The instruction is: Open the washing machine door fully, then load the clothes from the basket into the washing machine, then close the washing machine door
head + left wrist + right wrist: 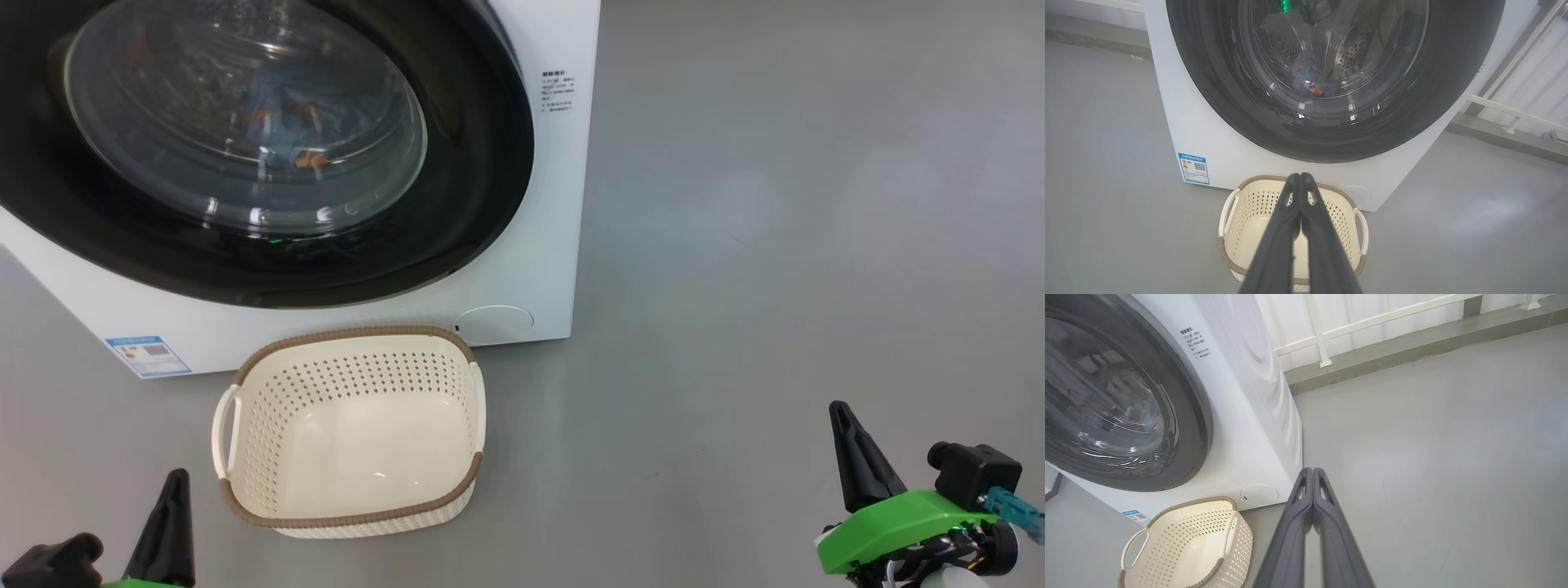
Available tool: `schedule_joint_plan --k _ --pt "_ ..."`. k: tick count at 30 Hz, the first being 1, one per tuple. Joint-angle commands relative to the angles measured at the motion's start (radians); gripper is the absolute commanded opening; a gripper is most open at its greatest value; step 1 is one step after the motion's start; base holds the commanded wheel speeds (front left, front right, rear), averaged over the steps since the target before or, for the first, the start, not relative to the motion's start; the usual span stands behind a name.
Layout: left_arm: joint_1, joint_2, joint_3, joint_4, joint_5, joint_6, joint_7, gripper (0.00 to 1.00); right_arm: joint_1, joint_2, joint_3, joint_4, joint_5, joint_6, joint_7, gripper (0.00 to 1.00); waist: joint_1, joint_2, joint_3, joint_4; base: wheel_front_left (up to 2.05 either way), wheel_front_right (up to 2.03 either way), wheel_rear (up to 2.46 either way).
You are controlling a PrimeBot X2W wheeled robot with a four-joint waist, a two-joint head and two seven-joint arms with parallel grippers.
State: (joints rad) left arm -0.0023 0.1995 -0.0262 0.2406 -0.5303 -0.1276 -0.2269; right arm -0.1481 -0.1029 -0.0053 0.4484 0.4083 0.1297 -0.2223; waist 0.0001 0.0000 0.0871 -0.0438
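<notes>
light: bright, even | glare: washing machine door | edges: wrist views bowed

The washing machine is white, its door glossy black, its label blue. The clothes are blue with orange-brown specks. The basket is cream, dotted with holes, its rim brown and woven-looking. The floor is grey.

Smooth grey floor; white railing along the wall.
</notes>
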Motion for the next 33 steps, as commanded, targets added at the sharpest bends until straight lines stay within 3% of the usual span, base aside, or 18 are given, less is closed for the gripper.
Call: schedule_joint_plan --k 1,33 --pt "-0.022 0.015 0.016 -0.018 -0.026 0.002 0.008 0.00 -0.013 -0.009 -0.009 -0.031 0.033 0.000 0.005 0.00 0.0000 -0.0001 -0.001 0.001 0.00 0.00 0.00" --pt "-0.048 -0.030 0.049 -0.011 -0.328 0.002 0.100 0.00 0.000 0.008 -0.037 -0.079 0.365 0.000 0.098 0.00 -0.0001 -0.0001 -0.025 0.013 0.00 0.00 0.00"
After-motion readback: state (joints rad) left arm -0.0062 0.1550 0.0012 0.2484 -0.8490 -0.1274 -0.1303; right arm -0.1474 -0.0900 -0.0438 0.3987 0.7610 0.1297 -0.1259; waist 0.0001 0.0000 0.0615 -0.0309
